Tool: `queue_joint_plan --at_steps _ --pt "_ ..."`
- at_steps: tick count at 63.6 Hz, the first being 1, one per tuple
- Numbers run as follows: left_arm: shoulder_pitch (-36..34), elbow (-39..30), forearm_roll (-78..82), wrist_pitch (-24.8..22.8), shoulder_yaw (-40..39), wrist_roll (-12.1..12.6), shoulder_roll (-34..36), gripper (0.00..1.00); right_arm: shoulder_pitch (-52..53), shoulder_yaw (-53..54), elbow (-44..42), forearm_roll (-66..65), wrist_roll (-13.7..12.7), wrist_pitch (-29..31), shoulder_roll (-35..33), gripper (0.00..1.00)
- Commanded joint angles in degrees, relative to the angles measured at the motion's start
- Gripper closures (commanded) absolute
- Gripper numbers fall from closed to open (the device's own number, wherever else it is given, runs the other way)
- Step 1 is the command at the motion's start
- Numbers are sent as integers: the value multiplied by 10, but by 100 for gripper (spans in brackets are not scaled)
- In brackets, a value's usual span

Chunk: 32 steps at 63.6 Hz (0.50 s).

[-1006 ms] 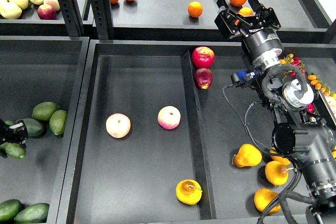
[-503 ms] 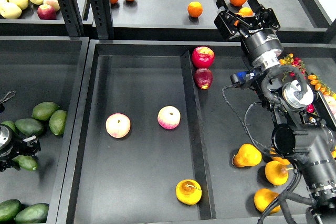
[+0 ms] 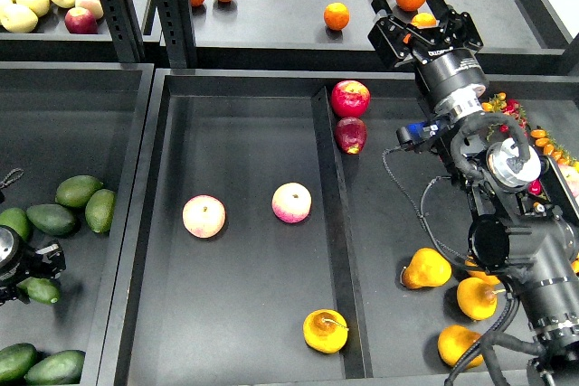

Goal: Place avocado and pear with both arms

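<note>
a: lower now, the left gripper (image 3: pixel 41 264) has slid down the left edge since a second ago, from beside the loose avocados, carrying a small green one along. the right gripper (image 3: pixel 427 29) has hardly shifted.

b: what's the left one holding?

a: i think the avocado (image 3: pixel 38 290) sits between its tips, held. just how the fingers are closed on it i can't tell; they're dark and cut off by the edge.

b: and the right?

a: its fingers stand spread apart with nothing between them, up by the back shelf (image 3: pixel 271 20) near an orange (image 3: pixel 422 20).

b: the pear?

a: the pear (image 3: pixel 325 331) lies in the middle bin (image 3: pixel 244 350), front right corner, hard against the divider (image 3: pixel 336 250), stem up.

b: so how to do this well?

a: i'd say the left should keep its hold on the avocado's long body until it's set down, since it's smooth and tapered and could squirt out. its neighbours (image 3: pixel 52 218) lie close, so come straight down.

b: room?

a: plenty in the middle bin: two peaches (image 3: pixel 204 216) sit well apart on flat dark floor. the divider crowds the pear on one side.
</note>
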Motion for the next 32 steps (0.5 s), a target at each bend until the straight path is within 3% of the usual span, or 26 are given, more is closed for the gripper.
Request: queue_joint_plan --at_steps 1,19,32 --pt "8 6 5 0 -8 0 -8 69 -1 0 0 -1 0 1 0 0" --pt "15 21 35 0 -14 0 -12 43 -15 -15 4 -2 1 7 0 0" --pt "14 21 36 0 -21 0 -10 17 -18 -19 7 -2 1 8 0 0"
